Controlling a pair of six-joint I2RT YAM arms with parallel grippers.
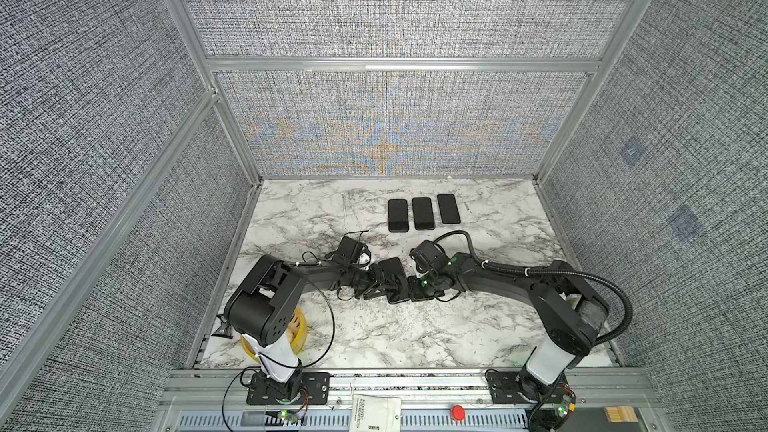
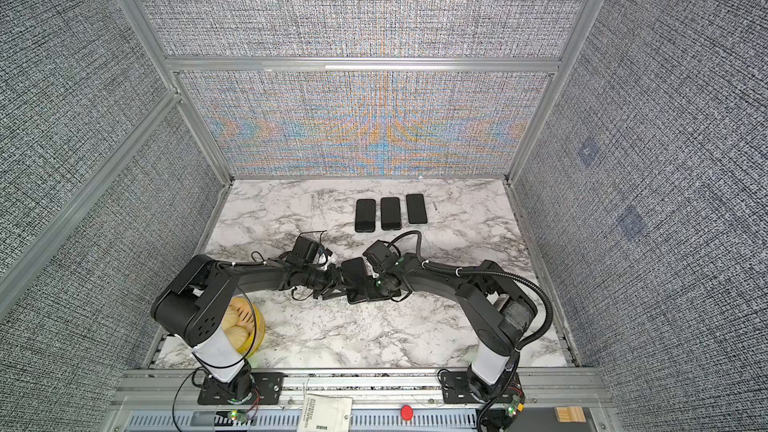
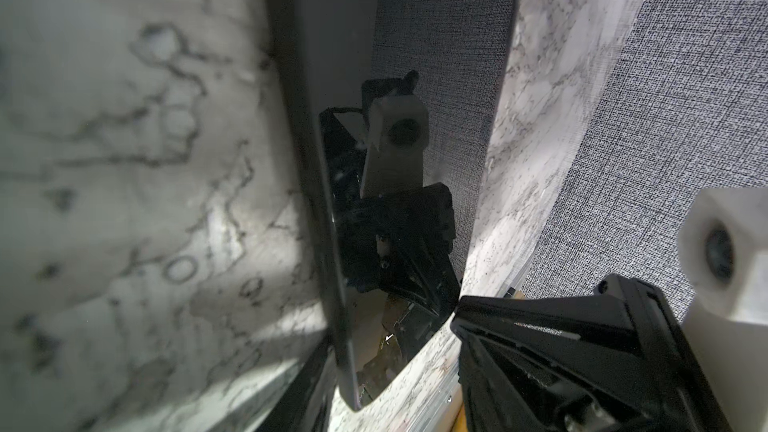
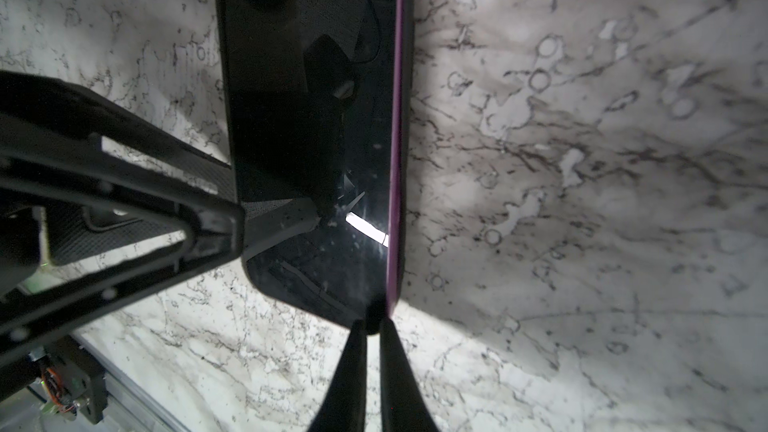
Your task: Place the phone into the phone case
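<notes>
Right fingers pinch, left fingers clamp the phone, its long axis running front-to-back.

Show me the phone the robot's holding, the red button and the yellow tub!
phone (image 1: 392, 270): in a top view, on the far half of its dark face.
red button (image 1: 458, 412): in a top view, middle of its cap.
yellow tub (image 2: 260, 327): in a top view, on its outer wall.

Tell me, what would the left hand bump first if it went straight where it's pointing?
Probably the right hand, which faces it across the phone between them. From above I can't be sure they're level.
</notes>
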